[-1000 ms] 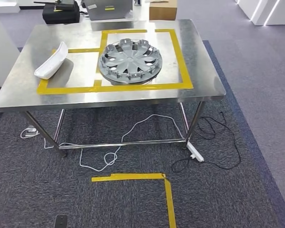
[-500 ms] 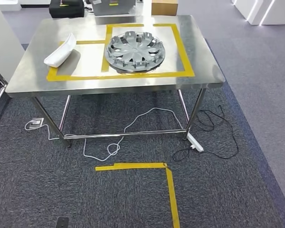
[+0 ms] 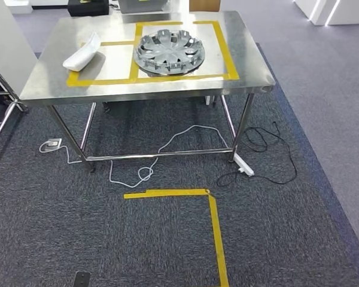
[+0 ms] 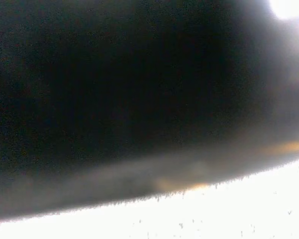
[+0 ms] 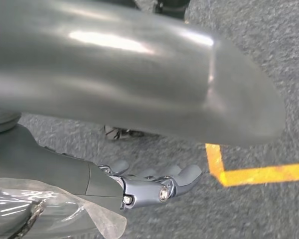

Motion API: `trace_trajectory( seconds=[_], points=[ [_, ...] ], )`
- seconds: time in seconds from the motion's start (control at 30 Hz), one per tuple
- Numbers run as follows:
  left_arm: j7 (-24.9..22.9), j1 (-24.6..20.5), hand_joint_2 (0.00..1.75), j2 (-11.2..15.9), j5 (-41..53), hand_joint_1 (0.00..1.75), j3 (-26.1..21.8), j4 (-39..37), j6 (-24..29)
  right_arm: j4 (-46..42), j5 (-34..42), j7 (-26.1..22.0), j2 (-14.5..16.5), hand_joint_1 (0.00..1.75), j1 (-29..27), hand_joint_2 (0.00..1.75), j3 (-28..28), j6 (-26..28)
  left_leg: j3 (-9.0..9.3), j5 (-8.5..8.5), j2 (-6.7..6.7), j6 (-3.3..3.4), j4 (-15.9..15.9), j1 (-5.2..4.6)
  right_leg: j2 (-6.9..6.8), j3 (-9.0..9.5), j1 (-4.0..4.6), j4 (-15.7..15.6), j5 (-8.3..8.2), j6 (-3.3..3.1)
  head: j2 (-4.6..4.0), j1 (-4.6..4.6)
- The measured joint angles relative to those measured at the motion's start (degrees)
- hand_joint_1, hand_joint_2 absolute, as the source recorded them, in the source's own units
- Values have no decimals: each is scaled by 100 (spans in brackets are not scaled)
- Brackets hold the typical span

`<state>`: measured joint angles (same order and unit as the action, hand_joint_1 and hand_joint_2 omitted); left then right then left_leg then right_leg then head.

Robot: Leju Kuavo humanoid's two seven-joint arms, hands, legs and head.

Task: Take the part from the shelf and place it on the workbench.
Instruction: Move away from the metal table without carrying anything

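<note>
Steel workbench (image 3: 42, 89), hubcap (image 3: 169, 52), no legible writing

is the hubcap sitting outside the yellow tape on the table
No, the hubcap lies inside the yellow tape rectangle on the table.

No text, label, brand, number or sign can be read in any of the views, neither on the workbench (image 3: 254, 72) with its yellow tape (image 3: 222, 45) nor on the boxes (image 3: 88, 6) behind it.
</note>
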<state>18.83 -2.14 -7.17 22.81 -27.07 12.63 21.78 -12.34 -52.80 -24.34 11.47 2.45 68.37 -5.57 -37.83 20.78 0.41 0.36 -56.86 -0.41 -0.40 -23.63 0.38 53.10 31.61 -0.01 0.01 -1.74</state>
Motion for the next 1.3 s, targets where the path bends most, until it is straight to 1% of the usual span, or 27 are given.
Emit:
trace_trajectory(
  seconds=[0.07, 0.1, 0.13, 0.17, 0.2, 0.27, 0.33, 0.37, 0.4, 0.47, 0.5, 0.53, 0.63, 0.67, 0.73, 0.77, 0.8, 0.87, 0.9, 0.93, 1.0, 1.07, 1.13, 1.17, 1.23, 1.27, 1.3],
  points=[
    [12, 19, 0, -8, 5, 0, 1, -7, -62, 4, -8, 19, 5, 0, -9, 0, 1, 0, -113, 577, -20, -60, -429, 23, -27, -186, -14, -2, -178, -70, -1, 35],
    [15, 26, 0, -9, 9, 0, 1, -9, -103, 4, -13, 26, 4, 0, -12, 0, 1, -4, -164, 916, -23, -87, -802, 33, -29, -294, -12, 9, -266, -87, 0, 55],
    [17, 28, 0, -7, 11, 0, 1, -9, -128, 4, -19, 28, 4, 0, -15, 0, 1, -10, -192, 1134, -23, -110, -1182, 42, -39, -394, -8, 29, -349, -86, 0, 70],
    [19, 26, 0, -5, 10, 0, 1, -10, -129, 4, -23, 26, 4, 0, -16, 0, 0, -16, -181, 1199, -23, -127, -1475, 48, -49, -502, -6, 60, -427, -82, 0, 69],
    [21, 25, 0, -7, 7, 0, 0, -10, -117, 4, -27, 18, 4, 0, -14, 0, -1, -25, -106, 1122, -23, -138, -1630, 53, -56, -629, -7, 105, -502, -71, 0, 70],
    [27, 25, 0, -10, 3, 0, -1, -10, -98, 4, -35, -4, 4, 0, -14, 0, -1, -39, 299, 820, -23, -143, -1340, 64, -60, -909, -16, 222, -631, -34, -1, 73],
    [29, 8, 0, -9, 18, 0, -1, -10, -136, 4, -49, -20, 4, 0, -19, 0, -1, -48, 936, 885, -30, -107, -488, 57, -55, -1147, -15, 347, -743, 20, -1, 73],
    [29, 3, 0, -4, 30, 0, -1, -12, -162, 4, -58, -26, 4, 0, -21, 0, -1, -49, 1147, 981, -37, -72, -150, 46, -57, -1208, -13, 383, -799, 47, -1, 68],
    [30, -4, 0, 1, 40, 0, -1, -13, -184, 4, -67, -32, 4, 0, -20, 0, -1, -51, 1249, 1070, -45, -31, 54, 30, -58, -1241, -15, 399, -859, 74, -1, 76],
    [31, -3, 0, 11, 48, 0, -1, -16, -209, 4, -84, -43, 4, 0, -23, 0, -2, -57, 1179, 999, -36, 66, 94, 19, -50, -1269, -32, 393, -955, 137, -1, 95],
    [32, -10, 0, 15, 45, 0, -1, -18, -218, 4, -92, -46, 4, 0, -27, 0, -3, -63, 1120, 936, -24, 117, 102, 21, -35, -1308, -42, 437, -885, 168, -1, 105],
    [33, -14, 0, 20, 41, 0, -2, -20, -227, 4, -98, -49, 4, 0, -35, 0, -3, -69, 1038, 853, -11, 166, 114, 26, -17, -1379, -49, 576, -683, 199, -1, 91],
    [36, -14, 0, 27, 32, 0, -3, -21, -241, 4, -116, -51, 4, 0, -40, 0, -4, -95, 721, 587, 8, 226, 114, 14, 17, -1636, -61, 1596, 219, 256, -1, 52],
    [37, -13, 0, 28, 32, 0, -3, -21, -235, 4, -121, -50, 4, 0, -39, 0, -4, -101, 608, 496, 15, 223, 110, 4, 18, -1654, -62, 1934, 314, 264, -1, 51],
    [39, -14, 0, 28, 32, 0, -3, -21, -180, 4, -127, -47, 4, 0, -38, 0, -5, -105, 372, 316, 27, 209, 101, -16, 19, -1452, -61, 2130, 88, 253, -1, 50],
    [40, -14, 0, 27, 32, 0, -3, -21, -146, 4, -128, -45, 4, 0, -37, 0, -5, -105, 265, 226, 27, 197, 98, -24, 20, -1195, -61, 1935, -79, 235, -1, 51],
    [43, -13, 0, 25, 31, 0, -4, -21, -116, 4, -129, -44, 4, 0, -30, 0, -5, -105, 178, 141, 24, 180, 91, -31, 25, -824, -58, 1522, -133, 209, -1, 51],
    [50, -7, 0, 19, 31, 0, -5, -21, -86, 4, -132, -44, 4, 0, -6, 0, -6, -105, 86, -2, 15, 135, 64, -45, 36, -15, -35, 476, 58, 154, 1, 55],
    [54, -7, 0, 16, 31, 0, -6, -21, -80, 4, -134, -46, 4, 0, 6, 0, -7, -105, 69, -67, 17, 106, 60, -42, 41, 230, -17, 103, 181, 126, 1, 56],
    [56, -6, 0, 12, 32, 0, -6, -22, -88, 4, -138, -47, 4, 0, 11, 0, -8, -107, 57, -131, 20, 75, 65, -34, 40, 325, 5, -77, 224, 93, 1, 60],
    [52, 0, 0, 10, 32, 0, -9, -30, -138, 5, -152, -49, 3, 0, 5, 0, -9, -109, 1, -152, 16, 13, 62, -1, 16, 201, 13, -80, 144, 6, -1, 64],
    [37, 28, 0, 14, 33, 0, -14, -37, -199, 6, -173, -58, -2, 0, -10, 0, -8, -109, -114, 308, 0, -47, -245, 20, -6, 29, 2, -70, 8, -88, -2, 91],
    [23, 47, 0, 20, 45, 0, -16, -38, -238, 6, -193, -70, -6, 0, -20, 0, -7, -114, -233, 940, -5, -96, -946, 33, -15, -135, 8, -61, -123, -126, -1, 118],
    [21, 48, 0, 25, 54, 0, -16, -39, -250, 6, -207, -77, -7, 0, -25, 0, -8, -122, -267, 1056, -5, -113, -1316, 37, -24, -214, 10, -47, -181, -123, -1, 122],
    [21, 50, 0, 37, 76, 0, -15, -40, -270, 6, -241, -85, -7, 0, -34, 0, -18, -141, -186, 894, -5, -127, -1683, 43, -45, -376, 9, 8, -269, -108, -1, 126],
    [21, 52, 0, 45, 90, 0, -15, -41, -275, 6, -260, -88, -7, 0, -37, 0, -28, -150, -22, 724, -5, -126, -1581, 46, -50, -448, 7, 51, -302, -96, -1, 126],
    [21, 51, 0, 53, 102, 0, -16, -41, -280, 6, -275, -88, -7, 0, -38, 0, -37, -154, 246, 615, -5, -118, -1259, 50, -51, -515, 5, 103, -325, -81, -1, 126]
  ],
)
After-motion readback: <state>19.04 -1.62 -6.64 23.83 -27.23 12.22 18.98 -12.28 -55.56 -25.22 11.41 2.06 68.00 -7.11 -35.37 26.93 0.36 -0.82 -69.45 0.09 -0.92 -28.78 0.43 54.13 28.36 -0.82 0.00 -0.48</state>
